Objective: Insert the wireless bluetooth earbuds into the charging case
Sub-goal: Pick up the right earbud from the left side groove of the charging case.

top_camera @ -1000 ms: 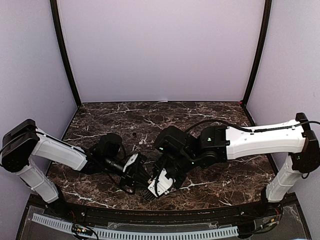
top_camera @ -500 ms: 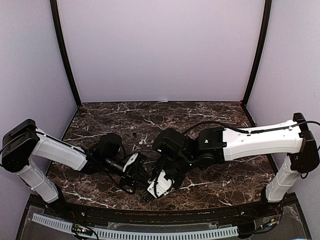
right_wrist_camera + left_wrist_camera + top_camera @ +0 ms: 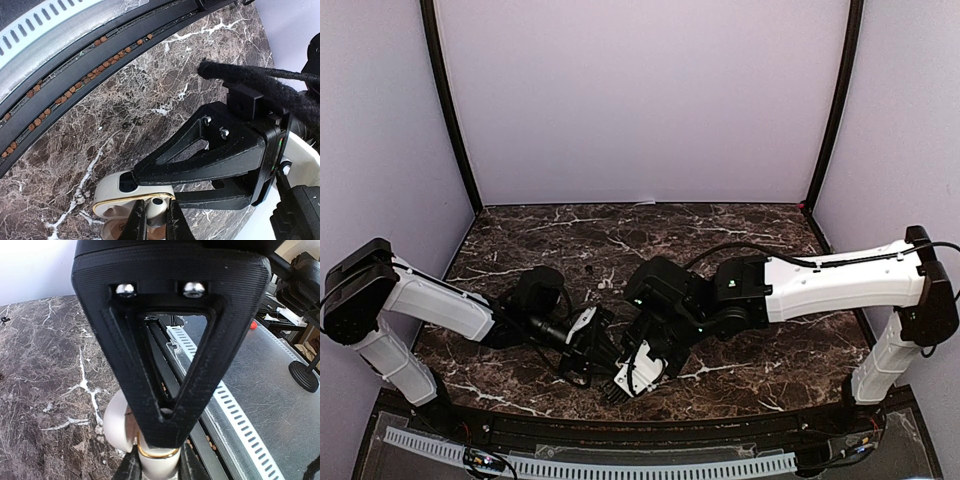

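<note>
We see a table (image 3: 750, 235) of dark brown marble veined in white, with pale lilac walls (image 3: 640, 100) and black corner posts (image 3: 448, 110). Both arms are white with black joints, and the right arm (image 3: 840, 280) shows small green lights. The case (image 3: 107, 195) is creamy white with a thin gold rim. The earbud (image 3: 155, 204) is glossy white, the fingers (image 3: 136, 225) black.

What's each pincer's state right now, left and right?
Left pincer: closed, holding the open charging case.
Right pincer: closed on a white earbud at the case's opening.
</note>
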`<state>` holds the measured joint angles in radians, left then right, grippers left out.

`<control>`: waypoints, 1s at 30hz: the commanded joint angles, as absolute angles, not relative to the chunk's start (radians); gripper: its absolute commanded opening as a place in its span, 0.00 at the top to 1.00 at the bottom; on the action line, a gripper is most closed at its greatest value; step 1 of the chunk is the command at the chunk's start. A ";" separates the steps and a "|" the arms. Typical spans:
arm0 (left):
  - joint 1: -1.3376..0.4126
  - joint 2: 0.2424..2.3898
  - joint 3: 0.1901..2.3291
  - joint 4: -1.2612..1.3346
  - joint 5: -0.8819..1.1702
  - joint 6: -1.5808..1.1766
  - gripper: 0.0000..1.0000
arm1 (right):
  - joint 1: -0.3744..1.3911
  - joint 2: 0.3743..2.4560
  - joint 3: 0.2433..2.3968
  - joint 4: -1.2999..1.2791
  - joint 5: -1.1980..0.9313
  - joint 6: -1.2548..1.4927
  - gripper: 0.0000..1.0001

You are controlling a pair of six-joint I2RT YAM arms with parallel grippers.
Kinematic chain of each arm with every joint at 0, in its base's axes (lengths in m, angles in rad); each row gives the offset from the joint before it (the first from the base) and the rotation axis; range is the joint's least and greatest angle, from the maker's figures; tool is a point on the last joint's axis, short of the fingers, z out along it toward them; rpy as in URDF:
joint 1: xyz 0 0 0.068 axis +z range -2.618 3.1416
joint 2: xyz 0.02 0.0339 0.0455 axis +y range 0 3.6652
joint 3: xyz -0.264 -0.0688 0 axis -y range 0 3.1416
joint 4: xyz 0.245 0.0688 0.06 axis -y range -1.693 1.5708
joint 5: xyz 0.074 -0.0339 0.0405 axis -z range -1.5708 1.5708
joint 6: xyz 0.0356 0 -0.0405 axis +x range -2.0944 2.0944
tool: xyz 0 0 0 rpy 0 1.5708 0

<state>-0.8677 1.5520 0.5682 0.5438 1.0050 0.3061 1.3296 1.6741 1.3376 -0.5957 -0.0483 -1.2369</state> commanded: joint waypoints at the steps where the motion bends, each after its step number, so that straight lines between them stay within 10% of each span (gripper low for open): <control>1: -0.871 1.520 0.562 0.585 1.014 0.320 0.99 | 1.327 1.673 1.344 -0.623 -0.061 -1.215 1.00; 30: -0.871 1.545 0.557 0.583 0.955 0.334 0.99 | 1.311 1.572 1.301 -0.629 -0.113 -1.130 1.00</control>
